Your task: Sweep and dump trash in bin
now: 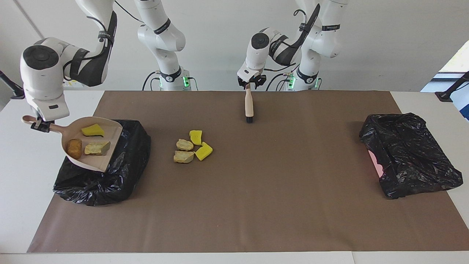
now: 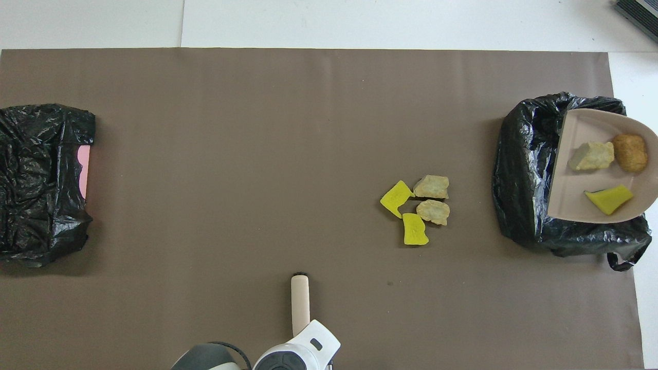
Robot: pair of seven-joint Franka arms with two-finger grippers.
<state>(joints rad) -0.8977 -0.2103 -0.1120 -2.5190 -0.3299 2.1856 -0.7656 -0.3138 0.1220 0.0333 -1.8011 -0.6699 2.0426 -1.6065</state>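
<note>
My right gripper (image 1: 39,124) is shut on the handle of the pale pink dustpan (image 1: 96,161), which is held tilted over the black-bagged bin (image 1: 117,172) at the right arm's end of the table. In the pan (image 2: 573,203) lie three pieces of trash: a brown oval lump (image 1: 74,147), a tan foam lump (image 1: 97,147) and a yellow sponge chunk (image 1: 92,129). Two yellow and two tan scraps (image 1: 192,146) lie clustered on the brown mat beside the bin. My left gripper (image 1: 250,85) is at one end of the brush (image 1: 249,104), which points out across the mat.
A second black bag (image 1: 406,154) with a pink patch showing lies at the left arm's end of the table. The brown mat (image 1: 278,190) covers most of the white table. The scraps (image 2: 417,210) sit between the brush (image 2: 299,300) and the bin (image 2: 524,180).
</note>
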